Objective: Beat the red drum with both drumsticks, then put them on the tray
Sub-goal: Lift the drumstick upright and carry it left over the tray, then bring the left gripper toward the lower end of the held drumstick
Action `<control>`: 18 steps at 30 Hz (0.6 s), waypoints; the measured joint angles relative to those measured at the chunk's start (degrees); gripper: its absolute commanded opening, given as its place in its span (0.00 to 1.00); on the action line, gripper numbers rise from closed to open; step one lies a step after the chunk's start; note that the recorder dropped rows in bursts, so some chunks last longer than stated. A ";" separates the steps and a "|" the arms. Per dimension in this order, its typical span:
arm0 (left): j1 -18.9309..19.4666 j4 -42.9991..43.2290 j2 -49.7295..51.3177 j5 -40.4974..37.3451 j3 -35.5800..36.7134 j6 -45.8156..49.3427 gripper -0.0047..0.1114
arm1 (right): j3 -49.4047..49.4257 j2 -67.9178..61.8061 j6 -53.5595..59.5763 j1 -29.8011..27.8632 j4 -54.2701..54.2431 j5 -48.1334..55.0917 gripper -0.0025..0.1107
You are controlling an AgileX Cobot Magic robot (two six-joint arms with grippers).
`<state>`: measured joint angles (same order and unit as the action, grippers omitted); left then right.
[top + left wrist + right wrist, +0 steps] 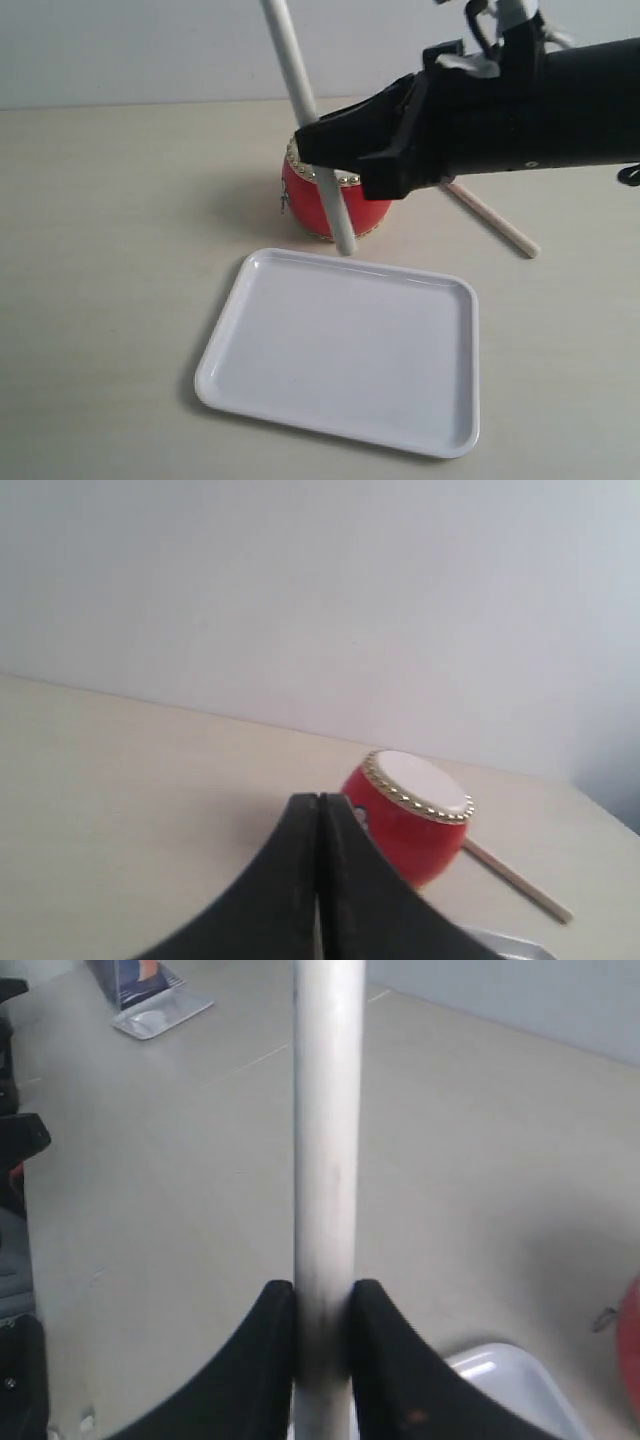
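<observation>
The red drum (303,203) (410,825) stands behind the white tray (340,350); its side ring (603,1318) peeks in at the right wrist view's edge. My right gripper (335,160) (324,1295) is shut on one drumstick (290,60) (327,1110), which stands steeply in front of the drum, its lower end just above the tray's far rim. The other drumstick (495,218) (515,880) lies on the table to the right of the drum. My left gripper (318,802) is shut with nothing in it, some way from the drum, and out of the exterior view.
A corner of the tray (500,1375) (510,945) shows in both wrist views. Far across the table sits a small clear stand (150,1000), and black equipment (15,1160) lines that side. A pale wall (320,600) backs the table.
</observation>
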<state>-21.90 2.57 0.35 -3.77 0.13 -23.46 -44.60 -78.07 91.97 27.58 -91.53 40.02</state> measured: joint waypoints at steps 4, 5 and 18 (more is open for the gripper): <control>-4.98 0.00 0.00 0.64 0.00 -0.30 0.04 | 0.00 -4.85 7.64 3.42 -6.02 0.49 0.02; -5.93 0.00 0.00 0.64 0.00 -0.40 0.04 | 0.00 -6.24 9.43 4.00 -6.65 0.79 0.02; -11.54 0.82 2.21 9.93 0.00 7.14 0.04 | -2.99 -15.45 15.19 7.01 -7.77 2.36 0.02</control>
<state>-33.44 3.39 2.56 6.15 0.13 -16.32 -47.59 -93.52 107.16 34.59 -99.30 42.38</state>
